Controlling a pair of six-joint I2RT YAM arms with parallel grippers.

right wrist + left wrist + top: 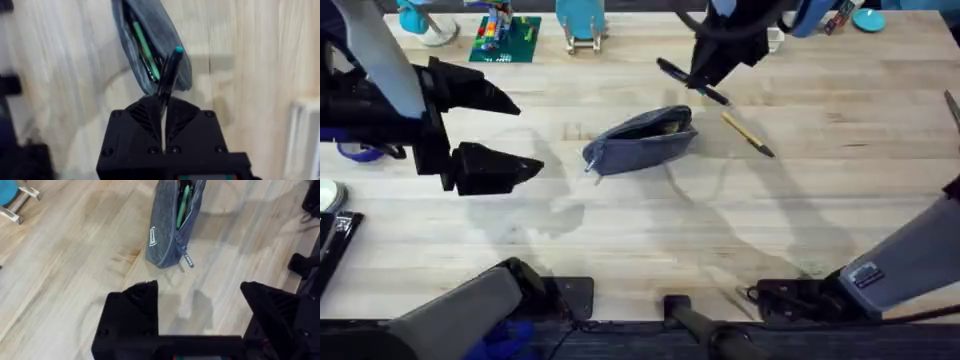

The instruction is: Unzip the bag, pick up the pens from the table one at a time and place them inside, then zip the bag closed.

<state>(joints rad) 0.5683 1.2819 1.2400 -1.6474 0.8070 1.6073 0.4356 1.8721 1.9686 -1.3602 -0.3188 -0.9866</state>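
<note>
Holding the black pen (169, 75) pinched between its fingers, the right gripper (705, 82) hovers above the table (620, 230) just beyond the bag (642, 140), with the pen's tip pointing toward the pouch's open mouth in the right wrist view. The bag lies near the middle of the table with its zipper drawn back, the small pull (187, 260) hanging at the end nearest the left arm, so the unzipping step looks done. Inside the gap, a green stick-like item (183, 205) and some darker shapes are visible; what exactly they are I cannot tell. The yellow pen (748, 134) rests flat on the wood just beside the bag, on its right-arm side, untouched. The left gripper (498, 130) waits well apart from the bag with its jaws spread wide and nothing between them. By my reading, the task is about midway: 1 pen is in hand and not yet in the pouch, 1 pen is left to collect, and the zipper must be closed after both are stowed.
</note>
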